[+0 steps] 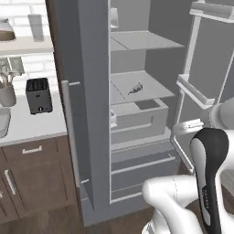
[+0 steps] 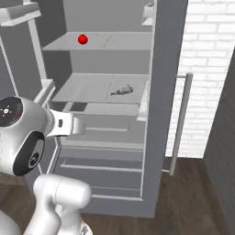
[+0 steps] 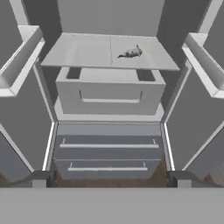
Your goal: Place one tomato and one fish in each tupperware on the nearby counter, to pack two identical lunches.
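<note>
A red tomato (image 2: 82,39) sits on the upper shelf of the open fridge. On the middle shelf lies a small grey fish (image 1: 135,87) (image 2: 122,90) (image 3: 131,53), right of centre. My gripper (image 3: 111,181) is open and empty, well in front of the fridge and lower than the fish, facing the drawers. The pale counter (image 1: 32,125) runs left of the fridge. At its left edge a light-grey rounded rim (image 1: 2,122), cut off by the frame, looks like one tupperware.
A black toaster (image 1: 37,95) and a utensil holder (image 1: 7,93) stand on the counter. The fridge's open doors (image 1: 84,105) (image 2: 167,92), with door bins (image 3: 19,57) (image 3: 203,61), flank my hand. A grey drawer (image 3: 109,94) sits under the fish shelf.
</note>
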